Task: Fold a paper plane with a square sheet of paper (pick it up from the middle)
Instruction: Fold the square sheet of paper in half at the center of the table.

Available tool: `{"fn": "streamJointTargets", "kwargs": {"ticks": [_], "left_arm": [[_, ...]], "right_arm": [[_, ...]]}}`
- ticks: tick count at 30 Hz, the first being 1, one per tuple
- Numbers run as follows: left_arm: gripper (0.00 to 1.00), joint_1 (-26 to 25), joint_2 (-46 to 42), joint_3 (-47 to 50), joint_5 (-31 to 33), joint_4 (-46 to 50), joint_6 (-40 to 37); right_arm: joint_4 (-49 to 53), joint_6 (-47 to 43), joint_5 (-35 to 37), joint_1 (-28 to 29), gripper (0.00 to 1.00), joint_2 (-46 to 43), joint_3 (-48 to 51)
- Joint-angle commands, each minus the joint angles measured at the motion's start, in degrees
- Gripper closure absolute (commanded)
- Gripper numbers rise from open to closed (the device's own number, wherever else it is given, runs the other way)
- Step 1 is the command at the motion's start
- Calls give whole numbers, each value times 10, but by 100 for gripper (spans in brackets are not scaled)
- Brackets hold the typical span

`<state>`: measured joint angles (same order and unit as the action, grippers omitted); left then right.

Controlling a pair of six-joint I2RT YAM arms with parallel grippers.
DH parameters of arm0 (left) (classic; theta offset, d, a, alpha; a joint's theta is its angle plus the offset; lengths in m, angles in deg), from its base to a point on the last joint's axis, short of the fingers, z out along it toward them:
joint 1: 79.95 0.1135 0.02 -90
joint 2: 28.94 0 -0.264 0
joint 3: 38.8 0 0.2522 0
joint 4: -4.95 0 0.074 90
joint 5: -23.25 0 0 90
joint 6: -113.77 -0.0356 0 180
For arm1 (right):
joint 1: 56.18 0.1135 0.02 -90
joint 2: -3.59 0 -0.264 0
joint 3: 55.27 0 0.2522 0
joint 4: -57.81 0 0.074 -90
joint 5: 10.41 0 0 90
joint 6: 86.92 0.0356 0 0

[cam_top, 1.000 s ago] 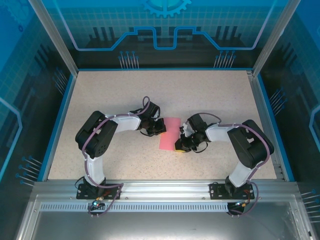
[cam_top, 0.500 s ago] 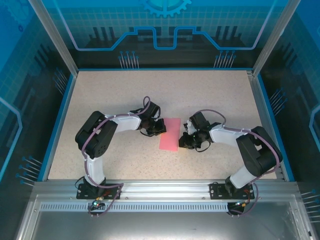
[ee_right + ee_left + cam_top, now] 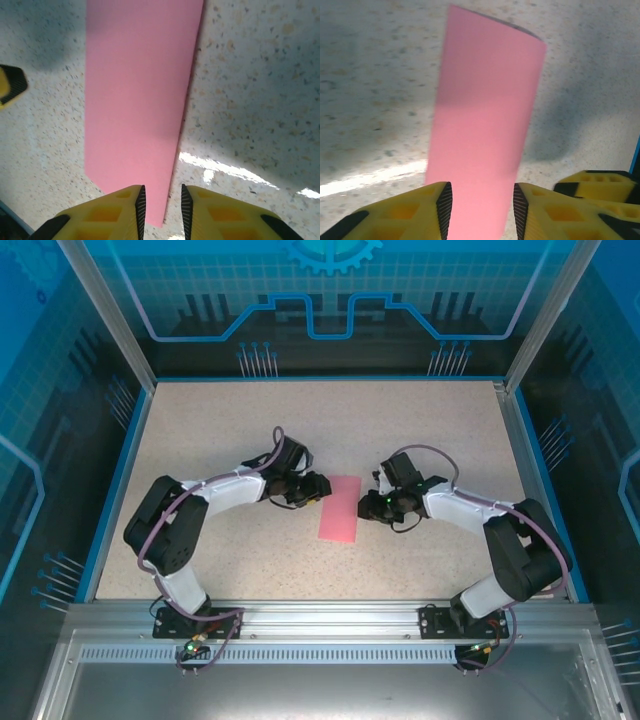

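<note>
Two wrist views – jaws parted, overhead – paper [image 3: 340, 508] flanked

In the left wrist view the pink sheet of paper [image 3: 485, 125] runs off the frame at 6 o'clock between the fingers of the left gripper [image 3: 482, 205]. We cannot see its near end, and its edges are blurred. The right wrist view cuts its far end at 12 o'clock and clips a yellow-and-black piece [image 3: 9, 86] at 9 o'clock.
</note>
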<state>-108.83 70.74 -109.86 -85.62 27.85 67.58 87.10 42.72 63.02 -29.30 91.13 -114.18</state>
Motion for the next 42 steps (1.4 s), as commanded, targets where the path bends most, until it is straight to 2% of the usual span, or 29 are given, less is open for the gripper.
{"fn": "streamJointTargets", "kwargs": {"ticks": [1,11,25,42], "left_arm": [[56,13,-4,22,-42,-34,16],[54,17,18,28,-57,-54,30],[52,17,48,18,-76,-60,42],[50,14,65,4,-87,-50,38]], "right_arm": [[-24,18,-38,-10,70,15,-13],[-63,30,-90,-7,70,66,-31],[-69,28,-90,-10,71,128,-49],[-53,19,-86,-23,71,104,-36]]}}
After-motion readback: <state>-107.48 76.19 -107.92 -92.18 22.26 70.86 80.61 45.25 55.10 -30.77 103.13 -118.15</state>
